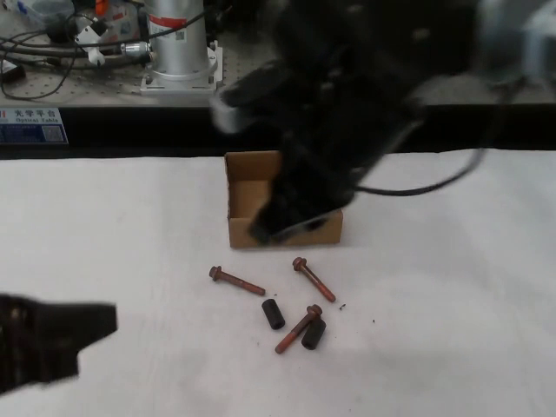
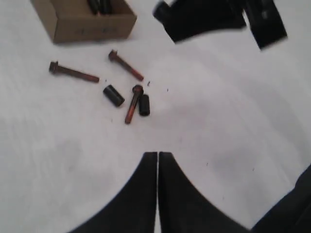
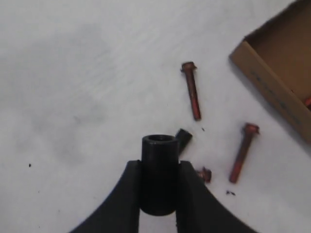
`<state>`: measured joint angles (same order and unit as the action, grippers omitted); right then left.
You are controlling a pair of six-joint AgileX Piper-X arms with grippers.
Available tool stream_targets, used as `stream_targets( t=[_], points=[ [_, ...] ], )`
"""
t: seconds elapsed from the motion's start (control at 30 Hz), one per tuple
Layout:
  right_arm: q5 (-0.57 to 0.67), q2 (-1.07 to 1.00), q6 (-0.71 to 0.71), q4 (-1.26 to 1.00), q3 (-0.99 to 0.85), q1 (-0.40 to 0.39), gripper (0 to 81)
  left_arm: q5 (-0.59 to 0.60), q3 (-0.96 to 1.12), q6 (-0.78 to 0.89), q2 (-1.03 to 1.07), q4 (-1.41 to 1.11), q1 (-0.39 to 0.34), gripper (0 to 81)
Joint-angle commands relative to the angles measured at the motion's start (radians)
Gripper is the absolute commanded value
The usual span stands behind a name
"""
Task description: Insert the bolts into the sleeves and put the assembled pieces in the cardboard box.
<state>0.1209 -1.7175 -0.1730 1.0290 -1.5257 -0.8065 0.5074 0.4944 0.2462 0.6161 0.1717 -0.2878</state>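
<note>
My right gripper (image 3: 159, 167) is shut on a black sleeve (image 3: 159, 145), held upright above the white cloth. Below it lie rusty bolts (image 3: 191, 90) (image 3: 243, 151), with another sleeve (image 3: 183, 138) partly hidden behind the held one. The high view has three bolts (image 1: 236, 281) (image 1: 314, 279) (image 1: 297, 329) and two loose sleeves (image 1: 274, 314) (image 1: 314, 334) in front of the cardboard box (image 1: 246, 204). The right arm (image 1: 330, 130) hangs blurred over the box. My left gripper (image 2: 158, 156) is shut and empty, near the cloth's front left (image 1: 109, 320), well short of the bolts (image 2: 132, 103).
Dark pieces lie inside the box (image 2: 87, 24). A metal post (image 1: 178, 39) and cables (image 1: 52, 43) stand on the bench behind the cloth. A black cable (image 1: 434, 182) trails from the right arm across the cloth to the right of the box.
</note>
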Motion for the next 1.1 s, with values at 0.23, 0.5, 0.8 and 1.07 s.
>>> stream_targets(
  t=[0.23, 0.5, 0.8, 1.07],
  points=[
    [-0.001, 0.341, 0.049, 0.005, 0.179, 0.142, 3.8, -0.078, 0.023, 0.449, 0.267, -0.204, 0.0, 0.6],
    [-0.068, 0.545, 0.068, 0.021, 0.3, 0.218, 3.8, -0.134, 0.229, 0.392, 0.464, -0.208, -0.1, 0.6],
    [-0.186, 0.737, 0.113, 0.071, 0.41, 0.261, 3.8, -0.26, 0.483, 0.39, 0.722, -0.166, -0.268, 0.6],
    [-0.32, 0.956, 0.163, 0.096, 0.502, 0.263, 3.8, -0.529, 0.701, 0.427, 0.943, 0.061, -0.381, 0.6]
  ],
)
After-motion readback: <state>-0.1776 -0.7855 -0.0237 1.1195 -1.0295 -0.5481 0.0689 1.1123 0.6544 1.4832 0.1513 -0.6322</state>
